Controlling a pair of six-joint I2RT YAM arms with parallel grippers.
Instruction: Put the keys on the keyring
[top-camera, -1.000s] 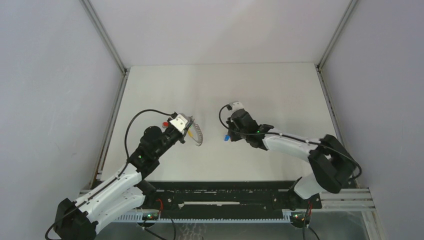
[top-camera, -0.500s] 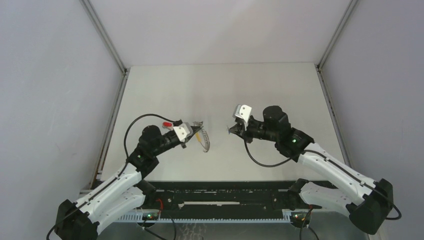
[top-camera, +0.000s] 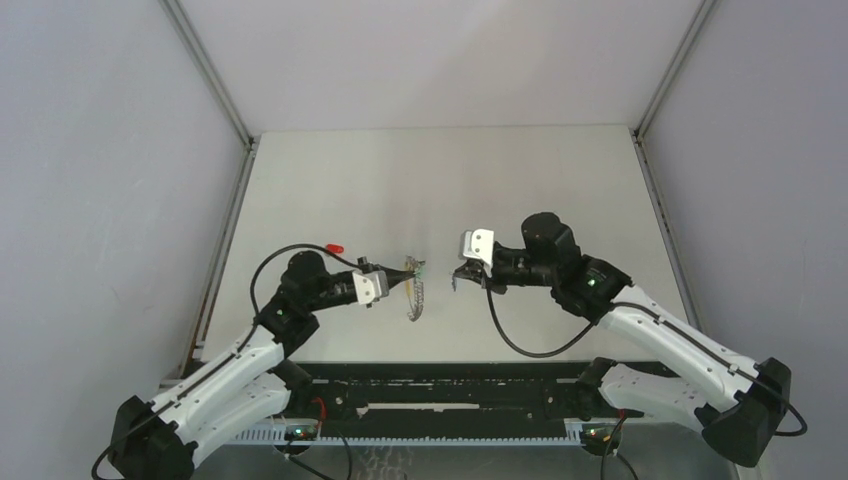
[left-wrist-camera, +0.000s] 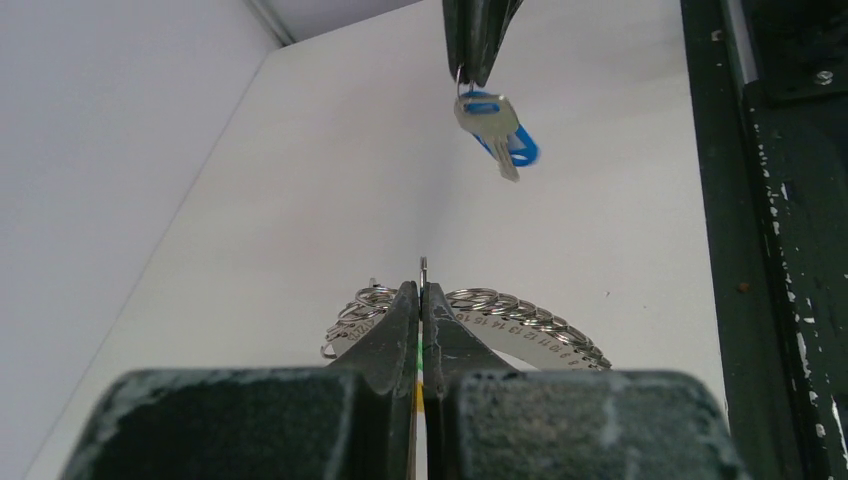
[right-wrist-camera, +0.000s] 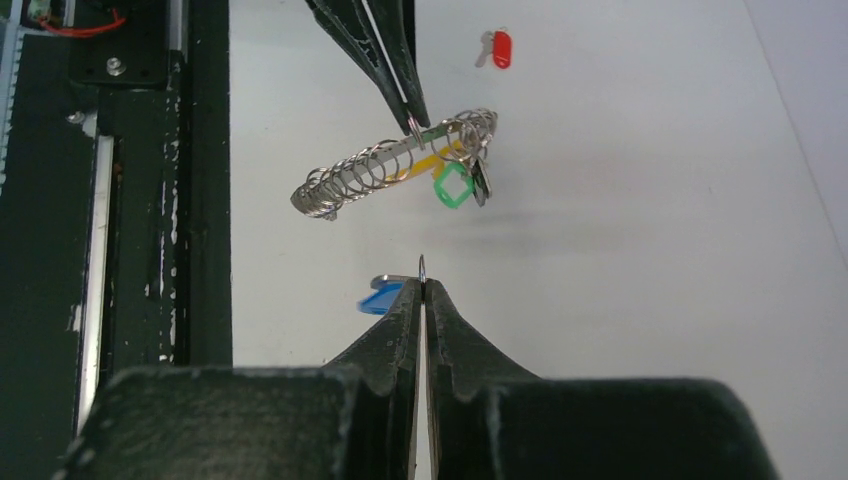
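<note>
Now blue key (left-wrist-camera: 497, 128) upright, blade downward.

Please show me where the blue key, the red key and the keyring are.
blue key (left-wrist-camera: 490, 118): left wrist view, on its metal part.
red key (right-wrist-camera: 502, 48): right wrist view, on its red head.
keyring (right-wrist-camera: 392, 162): right wrist view, middle of its row of loops.
</note>
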